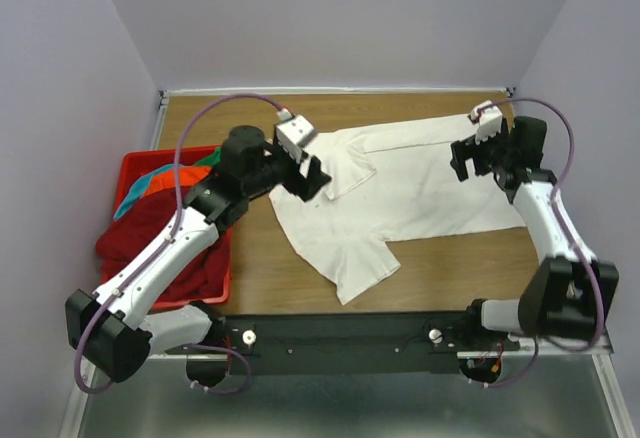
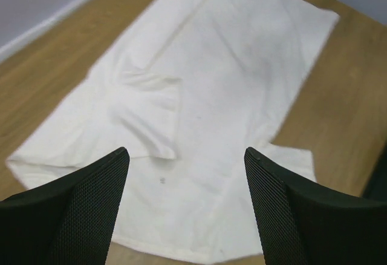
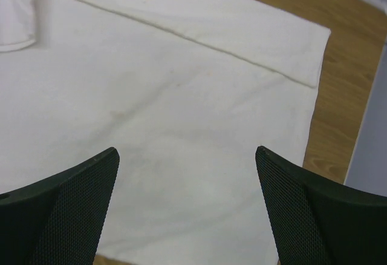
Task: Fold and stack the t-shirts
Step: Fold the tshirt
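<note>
The white t-shirt (image 1: pixel 410 193) lies spread on the tabletop (image 1: pixel 460 268), one sleeve folded onto its body. The left end effector (image 1: pixel 308 180) and right end effector (image 1: pixel 466 161) hover over opposite ends, both wide open and empty. The other t-shirts (image 1: pixel 150 238) are heaped in the red basket (image 1: pixel 150 158).

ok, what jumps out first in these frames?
The big white t-shirt lies spread across the middle of the wooden table, one sleeve folded inward. The left gripper and right gripper stand open over its opposite ends. At the left edge, a red basket holds a heap of coloured shirts: dark red, orange, teal.
</note>
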